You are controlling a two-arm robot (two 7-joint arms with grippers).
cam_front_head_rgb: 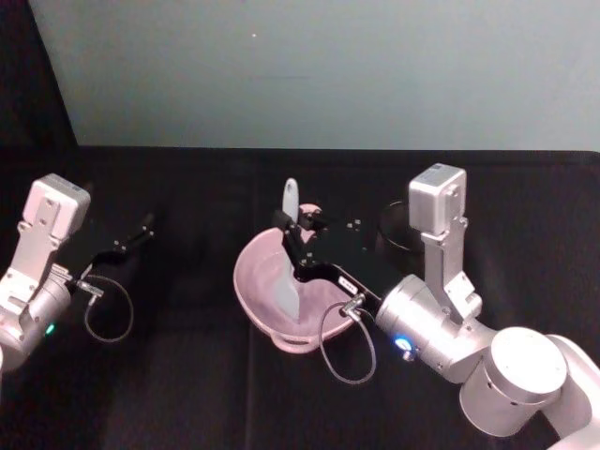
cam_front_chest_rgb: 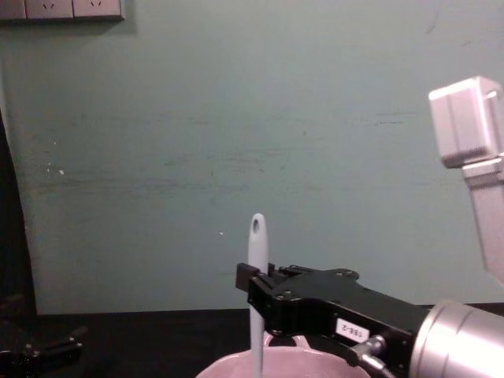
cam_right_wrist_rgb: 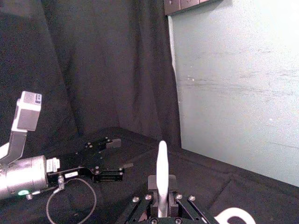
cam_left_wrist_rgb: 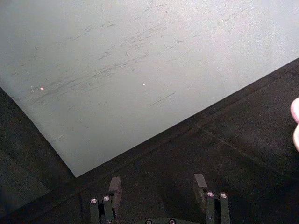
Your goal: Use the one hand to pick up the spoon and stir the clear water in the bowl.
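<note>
My right claw [cam_front_head_rgb: 292, 227] is clenched on the spoon [cam_front_head_rgb: 291, 200], just above the far rim of the bowl [cam_front_head_rgb: 246, 274]. The spoon stands almost upright. Its handle end, with the small hole, rises above the claw, and its lower part goes down inside the bowl, near the middle. I cannot tell if the tip touches the bottom, and I cannot make out the water.

In the chest view the spoon [cam_front_chest_rgb: 257, 236] passes between the fingers of the right claw [cam_front_chest_rgb: 249, 285] and goes down in front of the far rim of the bowl [cam_front_chest_rgb: 236, 367]. In the right wrist view the white handle [cam_right_wrist_rgb: 162, 158] stands straight out of the closed claw [cam_right_wrist_rgb: 161, 185].

The bowl sits on the black tabletop [cam_front_head_rgb: 187, 375], and the right arm reaches to it from the right side.

My left claw [cam_front_head_rgb: 142, 228] is well apart from the bowl, on its left side, low over the tabletop. It is released: in the left wrist view its two fingers [cam_left_wrist_rgb: 114, 185] stand apart with nothing between them. A pink edge of the bowl [cam_left_wrist_rgb: 295, 121] shows at the side of that view.
</note>
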